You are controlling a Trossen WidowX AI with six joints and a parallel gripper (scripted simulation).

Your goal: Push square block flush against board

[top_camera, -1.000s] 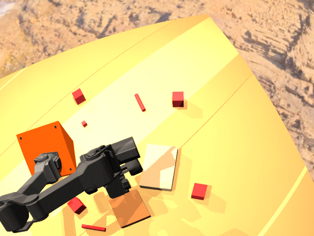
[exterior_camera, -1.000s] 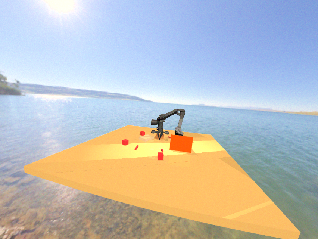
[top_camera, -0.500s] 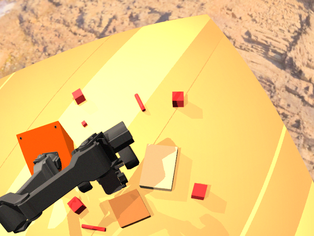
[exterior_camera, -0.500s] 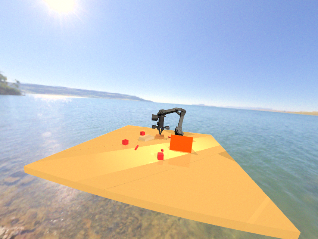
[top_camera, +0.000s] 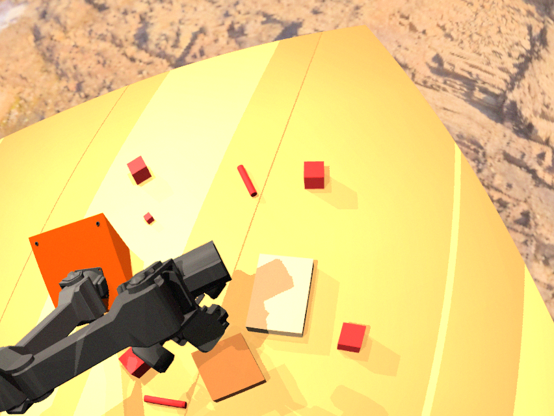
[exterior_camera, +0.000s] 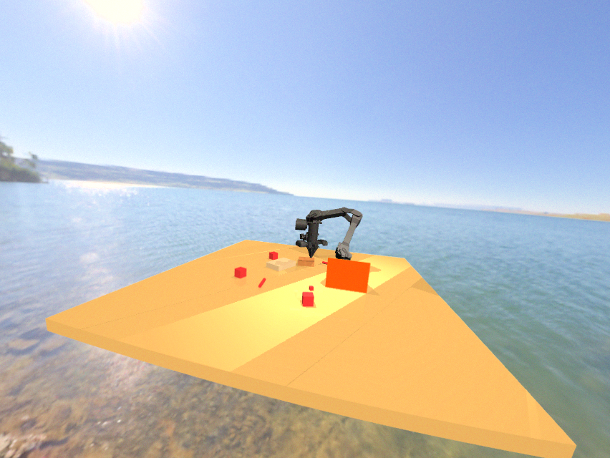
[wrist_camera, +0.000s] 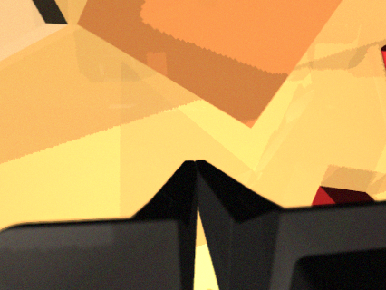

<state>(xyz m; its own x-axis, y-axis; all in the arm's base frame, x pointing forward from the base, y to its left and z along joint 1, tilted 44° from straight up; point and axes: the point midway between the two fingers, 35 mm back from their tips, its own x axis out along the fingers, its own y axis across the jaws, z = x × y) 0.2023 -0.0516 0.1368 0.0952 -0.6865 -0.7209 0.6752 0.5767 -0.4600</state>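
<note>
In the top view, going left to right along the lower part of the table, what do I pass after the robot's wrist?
Orange square block → white board → red cube. The block and the board overlap a little in left-right extent, but the block's middle lies further left.

Arm (top_camera: 112, 313) looks like dark grey matt plastic or painted metal, soft sheen on top, can't say which. Fingers near-black, matt. Table (top_camera: 380, 223) smooth flat yellow-orange, faint seam lines, no grain. Board (top_camera: 290, 290) cream, smooth, matt. Block (top_camera: 230, 369) orange, same plain matt finish. Box (top_camera: 76, 250) bright orange, smooth, small dark holes at corners. Red cubes (top_camera: 313, 173) and rods (top_camera: 246, 180) smooth, plastic-looking, no gloss.
</note>
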